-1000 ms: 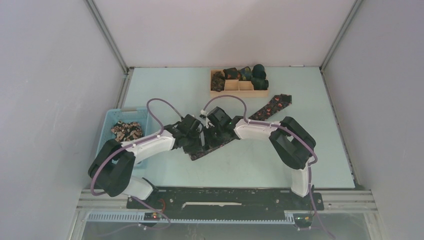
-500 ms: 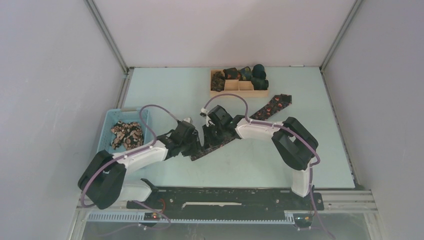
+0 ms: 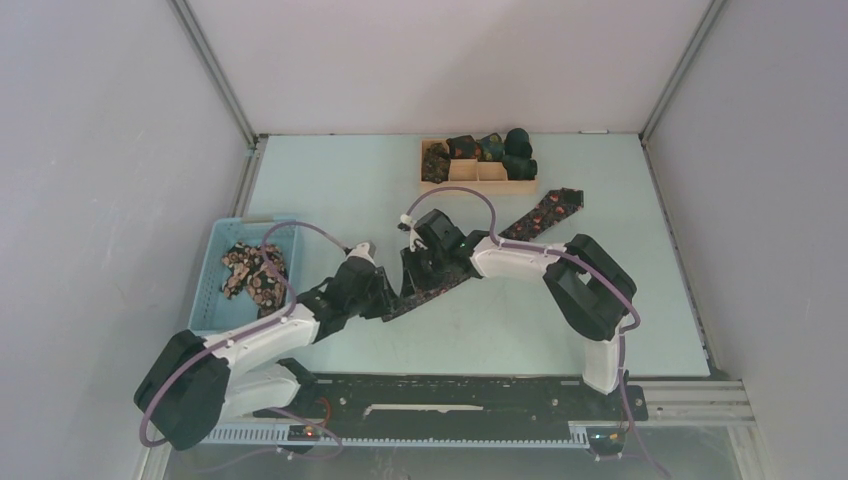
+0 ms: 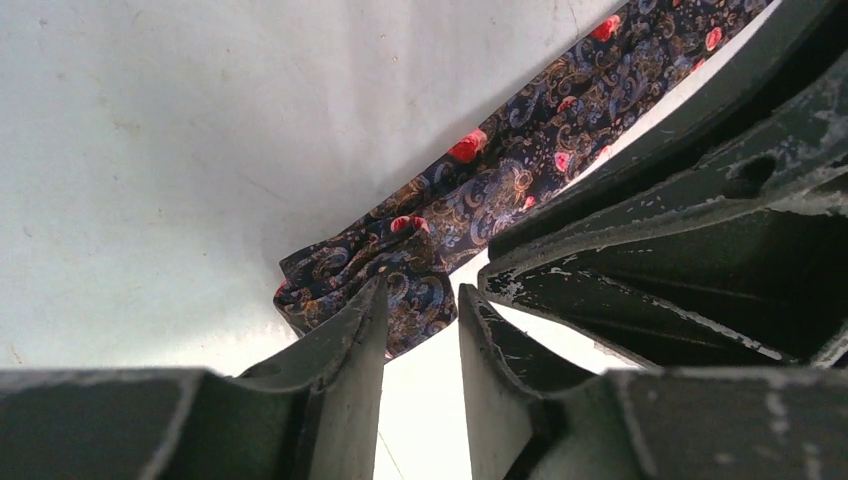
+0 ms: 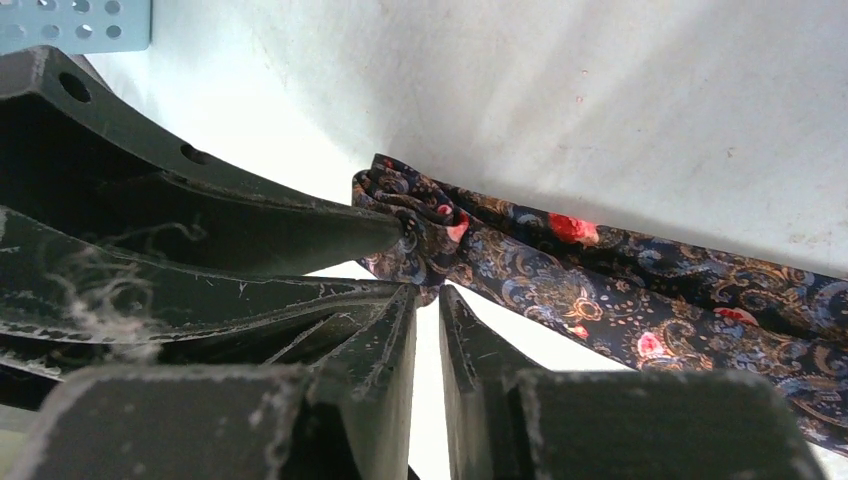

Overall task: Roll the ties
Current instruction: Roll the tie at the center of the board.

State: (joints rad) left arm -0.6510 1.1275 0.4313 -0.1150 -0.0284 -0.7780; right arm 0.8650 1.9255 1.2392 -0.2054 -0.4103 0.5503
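tie (image 3: 548, 211): flat on the counter (image 3: 330, 180), running diagonally, near end curled into a small roll
left pincer (image 4: 420, 295): slightly spread, daylight between the fingers, curled end at its tips
right pincer (image 5: 428, 290): fingers almost together, curl at the tips, can't tell if pinching
tray (image 3: 480, 187): far side, rolled ties (image 3: 505, 150) inside
basket (image 3: 250, 219): left edge, loose ties (image 3: 255, 272) piled in it

Tie (image 4: 480, 190) end wedged between left tool (image 4: 422, 292), right tool (image 5: 428, 290); basket (image 3: 210, 292) left.
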